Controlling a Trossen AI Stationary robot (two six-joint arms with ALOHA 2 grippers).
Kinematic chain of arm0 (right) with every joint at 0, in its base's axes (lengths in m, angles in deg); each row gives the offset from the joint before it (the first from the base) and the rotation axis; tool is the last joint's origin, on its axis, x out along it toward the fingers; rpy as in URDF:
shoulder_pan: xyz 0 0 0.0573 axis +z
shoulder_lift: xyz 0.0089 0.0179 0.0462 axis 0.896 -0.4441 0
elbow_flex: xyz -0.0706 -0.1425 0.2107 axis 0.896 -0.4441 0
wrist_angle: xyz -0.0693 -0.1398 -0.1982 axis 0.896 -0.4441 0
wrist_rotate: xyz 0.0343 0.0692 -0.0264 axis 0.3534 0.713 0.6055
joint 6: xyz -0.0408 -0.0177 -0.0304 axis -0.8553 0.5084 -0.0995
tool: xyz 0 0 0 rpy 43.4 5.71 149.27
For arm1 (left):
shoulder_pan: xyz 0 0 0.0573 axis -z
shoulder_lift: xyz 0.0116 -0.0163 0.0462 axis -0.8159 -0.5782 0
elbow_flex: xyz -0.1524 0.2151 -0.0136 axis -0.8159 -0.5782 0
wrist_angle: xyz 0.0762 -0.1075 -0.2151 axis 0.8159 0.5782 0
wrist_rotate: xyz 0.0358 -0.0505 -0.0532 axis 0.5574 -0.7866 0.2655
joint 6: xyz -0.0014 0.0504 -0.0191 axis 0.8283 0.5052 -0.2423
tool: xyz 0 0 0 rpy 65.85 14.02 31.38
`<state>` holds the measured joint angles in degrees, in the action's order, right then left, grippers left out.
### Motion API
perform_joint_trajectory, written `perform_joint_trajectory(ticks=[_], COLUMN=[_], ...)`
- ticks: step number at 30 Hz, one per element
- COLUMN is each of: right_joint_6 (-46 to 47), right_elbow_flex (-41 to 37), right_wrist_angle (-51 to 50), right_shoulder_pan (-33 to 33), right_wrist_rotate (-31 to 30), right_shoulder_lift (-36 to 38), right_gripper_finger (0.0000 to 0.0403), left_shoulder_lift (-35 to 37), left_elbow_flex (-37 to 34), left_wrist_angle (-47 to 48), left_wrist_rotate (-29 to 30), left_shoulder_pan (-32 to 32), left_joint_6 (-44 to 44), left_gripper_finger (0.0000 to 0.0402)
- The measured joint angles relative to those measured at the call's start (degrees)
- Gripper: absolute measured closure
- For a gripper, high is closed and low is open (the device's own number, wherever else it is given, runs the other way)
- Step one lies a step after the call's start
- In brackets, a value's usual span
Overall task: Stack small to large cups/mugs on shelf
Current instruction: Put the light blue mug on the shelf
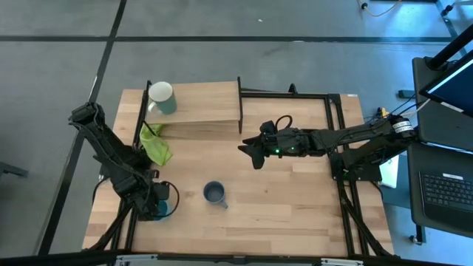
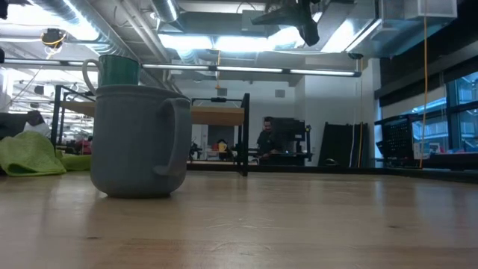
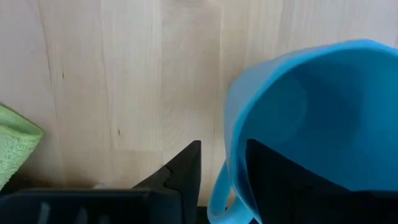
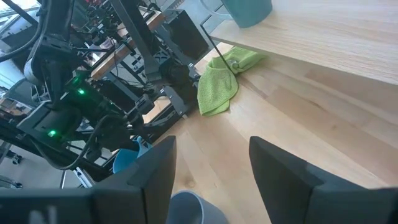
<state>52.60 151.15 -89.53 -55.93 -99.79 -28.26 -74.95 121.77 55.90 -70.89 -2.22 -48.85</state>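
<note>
High view, looking straight down: the left gripper (image 1: 160, 203) sits low at the near-left corner of the large wooden tabletop (image 1: 295, 199), closing around the rim of the light blue handled mug (image 1: 168, 201). Its wrist view shows the wall not yet gripped, one dark finger (image 3: 186, 167) outside the blue wall and the other inside the cup. The dark grey-blue handled mug (image 1: 215, 193) stands upright on the table just beside it, toward the middle, untouched. The pale green mug with the white inside (image 1: 162, 97) stands upright on the raised light wooden shelf (image 1: 207, 111), at its left end. A crumpled lime-green cloth (image 1: 155, 144) lies on the table below that end of the shelf. The right gripper (image 1: 249, 151) hovers above the table centre (well off the surface in the low view), fingers spread and holding nothing.
</note>
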Motion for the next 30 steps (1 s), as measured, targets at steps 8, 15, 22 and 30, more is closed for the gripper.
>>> perform_joint_trajectory(ticks=[8,15,22,30], right_joint_6=[-0.02,1.32,2.91,2.63], right_elbow_flex=[0.00,-0.02,-0.02,-0.02], right_wrist_angle=[-0.02,-0.24,-0.48,-0.50], right_shoulder_pan=[0.00,0.00,0.00,-0.01], right_wrist_rotate=[0.00,0.02,-1.59,-2.97], right_shoulder_lift=[0.00,0.00,0.00,0.00], right_gripper_finger=[0.0199,0.0199,0.0199,0.0199], left_shoulder_lift=[0.00,0.02,0.02,0.01], left_elbow_flex=[0.00,0.02,0.02,0.02], left_wrist_angle=[-0.08,-2.48,-1.63,-1.54], left_wrist_rotate=[-0.82,-1.38,-0.52,5.08], left_shoulder_pan=[-3.96,-9.59,-16.65,-23.65], left_joint_6=[-5.17,-12.19,-23.89,-38.64], left_gripper_finger=[0.0349,0.0387,0.0385,0.0386])
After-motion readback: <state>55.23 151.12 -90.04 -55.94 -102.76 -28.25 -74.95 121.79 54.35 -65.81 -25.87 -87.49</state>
